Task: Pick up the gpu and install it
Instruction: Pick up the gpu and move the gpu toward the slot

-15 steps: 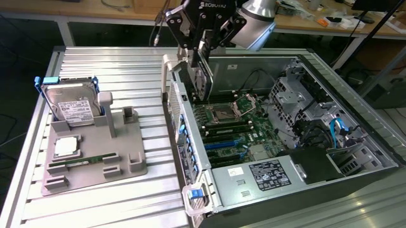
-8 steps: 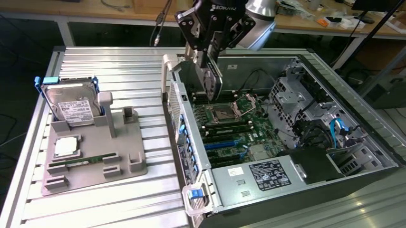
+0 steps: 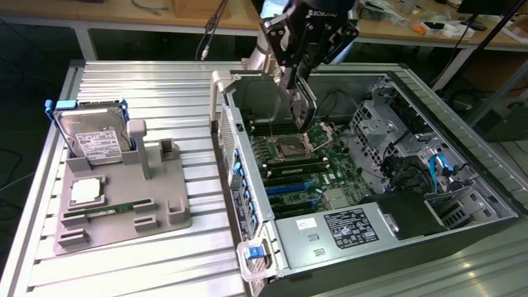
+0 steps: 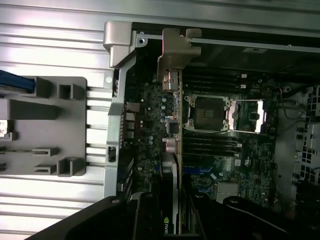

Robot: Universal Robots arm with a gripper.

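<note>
So the end effector (image 3: 295, 73) is pinching the gpu (image 3: 303, 108) by its flat sides, and the card hangs on edge over the open case (image 3: 247, 204), held up off the motherboard (image 3: 289, 176) right by the CPU socket (image 3: 295, 146). In the wrist view the gpu (image 4: 172, 165) runs edge-on across the board, silver bracket (image 4: 175, 55) ending up near the case rim. Over on the exterior view's left, the hard drive (image 3: 95, 139) stands in a gray holder (image 3: 123, 204) on the counter (image 3: 165, 80), well apart from the case.
</note>
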